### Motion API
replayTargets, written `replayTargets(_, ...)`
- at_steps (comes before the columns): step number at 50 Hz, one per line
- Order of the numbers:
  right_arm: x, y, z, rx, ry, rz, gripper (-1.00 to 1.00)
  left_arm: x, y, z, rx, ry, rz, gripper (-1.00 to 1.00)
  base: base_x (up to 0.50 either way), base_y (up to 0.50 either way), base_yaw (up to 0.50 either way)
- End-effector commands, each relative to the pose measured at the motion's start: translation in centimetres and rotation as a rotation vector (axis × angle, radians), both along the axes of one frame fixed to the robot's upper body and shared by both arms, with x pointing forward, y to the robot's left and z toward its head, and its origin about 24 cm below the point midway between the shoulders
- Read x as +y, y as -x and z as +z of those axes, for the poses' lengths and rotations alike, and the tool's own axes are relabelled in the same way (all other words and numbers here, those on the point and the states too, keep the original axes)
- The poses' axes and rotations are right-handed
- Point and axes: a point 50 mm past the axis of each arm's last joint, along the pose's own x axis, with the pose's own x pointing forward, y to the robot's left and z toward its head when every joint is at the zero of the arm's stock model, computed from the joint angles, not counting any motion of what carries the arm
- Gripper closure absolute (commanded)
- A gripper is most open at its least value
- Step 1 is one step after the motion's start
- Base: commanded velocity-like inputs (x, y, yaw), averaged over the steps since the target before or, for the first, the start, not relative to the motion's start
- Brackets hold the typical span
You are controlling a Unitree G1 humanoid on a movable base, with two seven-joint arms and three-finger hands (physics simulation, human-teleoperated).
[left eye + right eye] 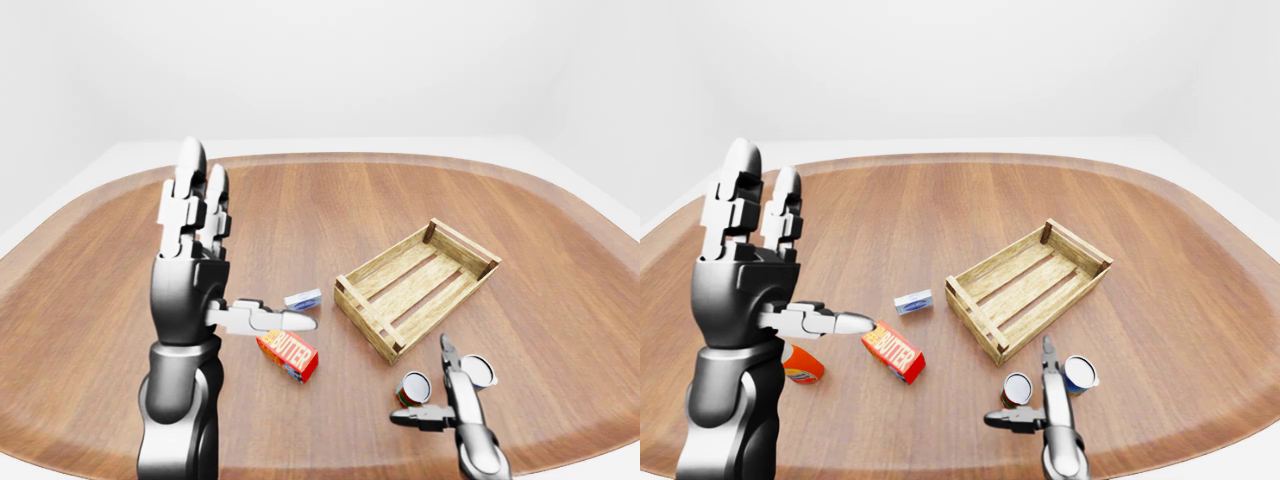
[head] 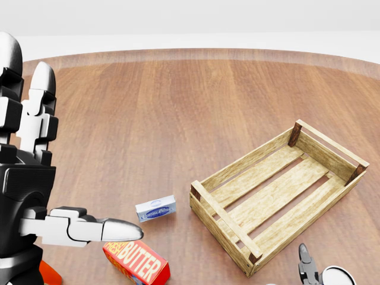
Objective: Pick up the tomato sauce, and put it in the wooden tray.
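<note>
The tomato sauce, a small can with a red and green label [image 1: 411,389], stands on the wooden table just below the wooden tray [image 1: 415,288], which is a slatted crate lying at an angle right of centre. My right hand [image 1: 432,396] is open at the bottom right. Its thumb reaches under the can and one finger points up between this can and a second, blue can [image 1: 478,370]. The fingers do not close round the tomato sauce. My left hand [image 1: 225,265] is open and empty, raised upright at the left, fingers up and thumb pointing right.
A red butter box [image 1: 288,356] lies below my left thumb. A small blue-and-white box [image 1: 303,298] lies left of the tray. An orange bottle [image 1: 800,366] shows beside my left forearm in the right-eye view. The table's rounded edge [image 1: 560,455] runs along the far side, well beyond the tray.
</note>
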Motion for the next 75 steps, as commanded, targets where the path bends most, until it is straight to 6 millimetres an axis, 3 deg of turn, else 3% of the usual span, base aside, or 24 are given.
replayTargets(1, -0.2, 0.1, -0.8, 0.036, 0.004, -0.012, -1.0, -0.1, 0.0, -0.1, 0.006, -0.002, -0.002, -1.0, 0.0, 0.0, 0.0)
replayTargets(28, -0.1, -0.4, -0.4, 0.012, 0.006, -0.006, -1.0, -0.2, 0.1, -0.1, 0.004, -0.002, -0.004, -1.0, 0.0, 0.0, 0.0)
replayTargets(46, -0.3, -0.6, -1.9, 0.071, 0.01, -0.016, -1.0, -0.2, -0.1, -0.2, 0.012, -0.002, -0.003, -1.0, 0.0, 0.0, 0.0)
replayTargets(75, 0.1, -0.4, -1.6, 0.059, 0.02, -0.005, -1.0, -0.1, -0.1, -0.1, 0.003, -0.004, -0.002, -1.0, 0.0, 0.0, 0.0)
